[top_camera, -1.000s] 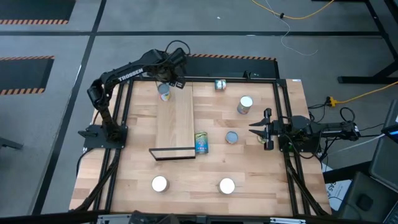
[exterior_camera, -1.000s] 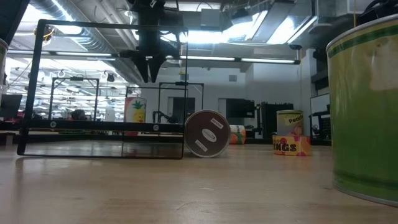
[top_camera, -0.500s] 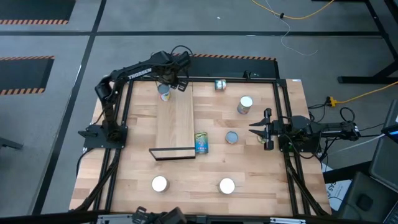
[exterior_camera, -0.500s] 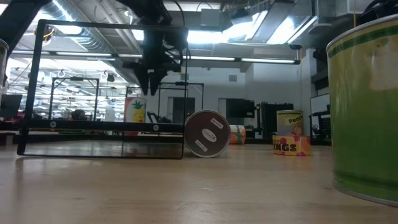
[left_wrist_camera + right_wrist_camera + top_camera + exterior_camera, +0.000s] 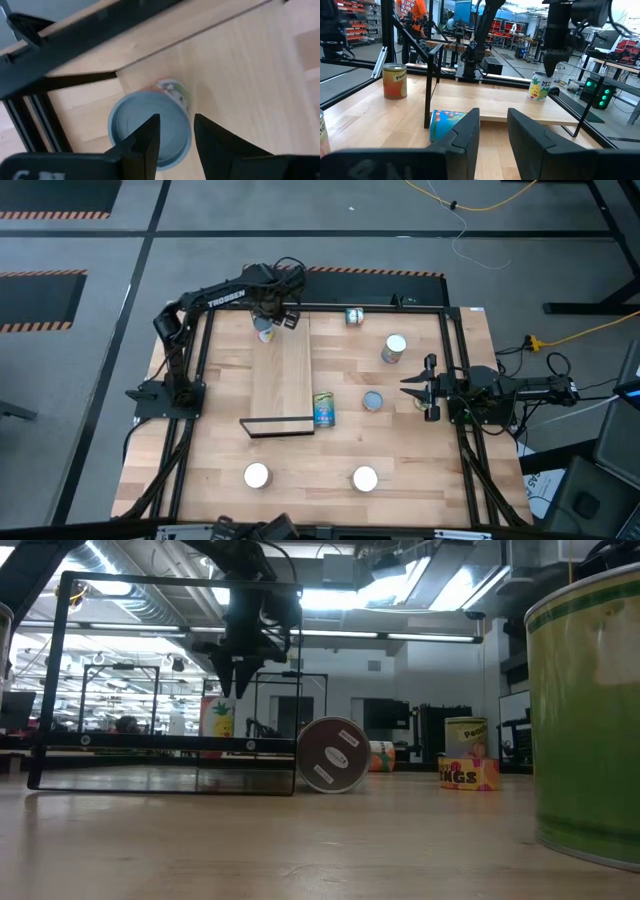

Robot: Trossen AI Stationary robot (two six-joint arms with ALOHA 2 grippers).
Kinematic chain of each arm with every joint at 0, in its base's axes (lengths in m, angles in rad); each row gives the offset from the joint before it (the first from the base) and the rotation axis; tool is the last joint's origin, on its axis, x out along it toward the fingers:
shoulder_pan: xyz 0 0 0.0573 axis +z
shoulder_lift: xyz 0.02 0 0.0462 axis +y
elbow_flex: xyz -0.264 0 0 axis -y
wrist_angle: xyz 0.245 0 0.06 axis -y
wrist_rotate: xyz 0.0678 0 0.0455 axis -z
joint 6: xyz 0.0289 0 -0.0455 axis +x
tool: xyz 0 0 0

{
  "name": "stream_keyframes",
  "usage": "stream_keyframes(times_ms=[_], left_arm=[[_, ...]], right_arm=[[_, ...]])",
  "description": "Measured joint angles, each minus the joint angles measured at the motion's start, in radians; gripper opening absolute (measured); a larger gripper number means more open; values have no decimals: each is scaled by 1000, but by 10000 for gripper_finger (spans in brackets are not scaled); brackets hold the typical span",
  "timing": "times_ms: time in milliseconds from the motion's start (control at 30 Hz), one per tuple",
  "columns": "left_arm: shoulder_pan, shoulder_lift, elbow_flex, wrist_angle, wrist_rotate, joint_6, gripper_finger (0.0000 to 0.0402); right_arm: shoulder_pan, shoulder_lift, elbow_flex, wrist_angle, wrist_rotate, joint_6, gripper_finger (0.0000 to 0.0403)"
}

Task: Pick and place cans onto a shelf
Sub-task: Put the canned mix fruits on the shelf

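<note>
Light-wood shelf (image 5: pixel 281 372) is seen on the butcher-block tabletop (image 5: pixel 400 450). Eight cans are counted from the high view: one pineapple can (image 5: pixel 264 328) at the shelf's far end, one blue-and-yellow can (image 5: pixel 323 409) beside the shelf's near end, six elsewhere. The left wrist view shows the left gripper (image 5: pixel 175 131) directly above the pineapple can (image 5: pixel 151 125), fingers parted, nothing held. Left arm is reached across; right gripper (image 5: pixel 418 388) is parked at the table's right edge, jaws apart, empty.

Shelf (image 5: pixel 281 375): bare along its length; one can (image 5: pixel 264 328) stands at its far end.
Near end: blue-labelled can (image 5: pixel 323 409) lies on its side just beside the corner.
Table (image 5: pixel 310 475) front: open between two white-topped cans (image 5: pixel 257 475).
</note>
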Motion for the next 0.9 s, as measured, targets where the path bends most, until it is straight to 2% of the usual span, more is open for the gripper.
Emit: stream_keyframes(times_ms=[267,367,733,900], left_arm=[[0,-3,-76,15,1,4,112],[0,-3,-79,13,-1,48,106],[-17,-3,-80,-11,-6,237,10],[-24,-13,-82,-29,4,379,6]], right_arm=[[0,0,0,0,0,0,105],[0,0,0,0,0,0,105],[0,0,0,0,0,0,105],[0,0,0,0,0,0,105]])
